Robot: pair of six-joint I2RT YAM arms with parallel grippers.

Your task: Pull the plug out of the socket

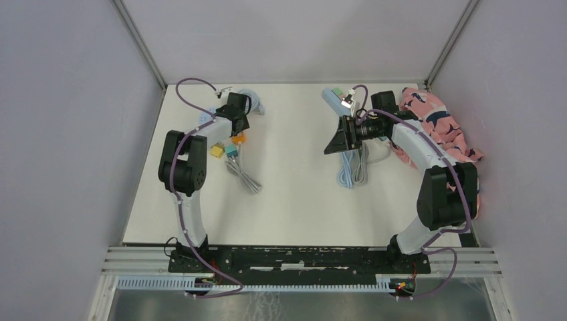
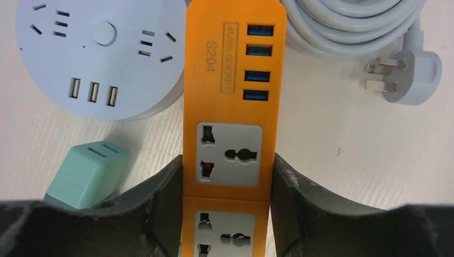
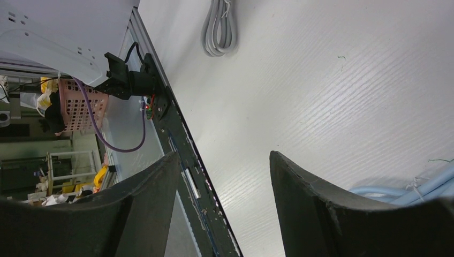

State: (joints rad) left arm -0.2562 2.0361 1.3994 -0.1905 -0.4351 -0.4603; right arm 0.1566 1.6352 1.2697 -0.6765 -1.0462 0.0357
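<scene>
My left gripper [image 2: 227, 179] is opening around an orange power strip [image 2: 230, 80], one finger against each long side. The strip's two grey sockets and its USB ports in view hold no plug. A teal plug block [image 2: 88, 174] lies on the table just left of the strip, by my left finger. From above, the left gripper [image 1: 235, 127] is at the far left, with the orange strip [image 1: 239, 138] and the teal block [image 1: 231, 152] below it. My right gripper [image 1: 332, 144] is open and empty above the table, as the right wrist view [image 3: 225, 160] also shows.
A round pale-blue socket hub [image 2: 96, 53] and a white coiled cable with its plug [image 2: 407, 80] lie beyond the strip. A yellow block [image 1: 216, 151], a grey cable [image 1: 244, 177], a light-blue cable [image 1: 351, 167], a pale-blue strip [image 1: 332, 97] and pink cloth [image 1: 434, 124] are on the table.
</scene>
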